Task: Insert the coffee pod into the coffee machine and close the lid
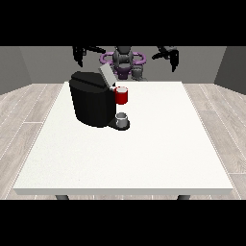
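Small grey cup: sits on round base at near right foot of black boxy coffee machine, on large white table, left of centre. Grey lid tilted up. Red thing at the machine just above cup. My hand at view's left and my hand at view's right both raised at far edge, well apart from cup, fingers hanging down; cannot tell how spread. No readable writing.

We see even, bright, diffuse light; white surface without glare, only faint shadow under the coffee machine, centre-left.
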Tool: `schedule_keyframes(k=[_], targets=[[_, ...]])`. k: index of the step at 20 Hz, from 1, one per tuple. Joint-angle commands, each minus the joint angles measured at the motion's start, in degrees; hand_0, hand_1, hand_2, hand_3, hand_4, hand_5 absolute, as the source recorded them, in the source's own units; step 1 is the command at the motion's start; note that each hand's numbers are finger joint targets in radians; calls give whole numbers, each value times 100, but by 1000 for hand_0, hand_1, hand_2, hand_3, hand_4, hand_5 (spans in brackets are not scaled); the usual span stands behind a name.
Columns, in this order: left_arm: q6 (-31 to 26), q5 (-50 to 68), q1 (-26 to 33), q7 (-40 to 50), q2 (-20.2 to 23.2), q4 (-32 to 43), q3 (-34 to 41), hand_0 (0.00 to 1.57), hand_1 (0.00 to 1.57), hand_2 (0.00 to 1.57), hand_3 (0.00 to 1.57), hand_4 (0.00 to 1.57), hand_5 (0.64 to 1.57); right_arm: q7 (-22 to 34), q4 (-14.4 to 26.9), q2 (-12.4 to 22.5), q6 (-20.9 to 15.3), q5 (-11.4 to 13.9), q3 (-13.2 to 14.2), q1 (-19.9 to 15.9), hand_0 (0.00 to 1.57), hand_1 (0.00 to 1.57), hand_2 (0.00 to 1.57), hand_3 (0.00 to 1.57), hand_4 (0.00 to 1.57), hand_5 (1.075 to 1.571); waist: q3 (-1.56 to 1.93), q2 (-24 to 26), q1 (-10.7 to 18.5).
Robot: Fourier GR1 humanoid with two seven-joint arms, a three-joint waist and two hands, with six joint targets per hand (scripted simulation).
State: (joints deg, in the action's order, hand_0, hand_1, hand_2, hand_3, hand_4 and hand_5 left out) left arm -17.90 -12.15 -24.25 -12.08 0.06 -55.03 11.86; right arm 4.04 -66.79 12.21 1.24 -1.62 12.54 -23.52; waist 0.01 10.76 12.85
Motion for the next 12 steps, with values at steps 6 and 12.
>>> schedule_keyframes(k=[6,12], targets=[[90,257,210,394,24,-1193,-190,0,0,0,0,301,1571,372,414,-319,-286,-143,-94,-775,0,0,0,0,65,1571,0,-568,-75],[9,439,708,783,133,-1980,-338,0,0,0,0,356,1571,178,737,-197,-51,-126,-187,-944,0,0,0,0,0,1571,1,-773,-81]])
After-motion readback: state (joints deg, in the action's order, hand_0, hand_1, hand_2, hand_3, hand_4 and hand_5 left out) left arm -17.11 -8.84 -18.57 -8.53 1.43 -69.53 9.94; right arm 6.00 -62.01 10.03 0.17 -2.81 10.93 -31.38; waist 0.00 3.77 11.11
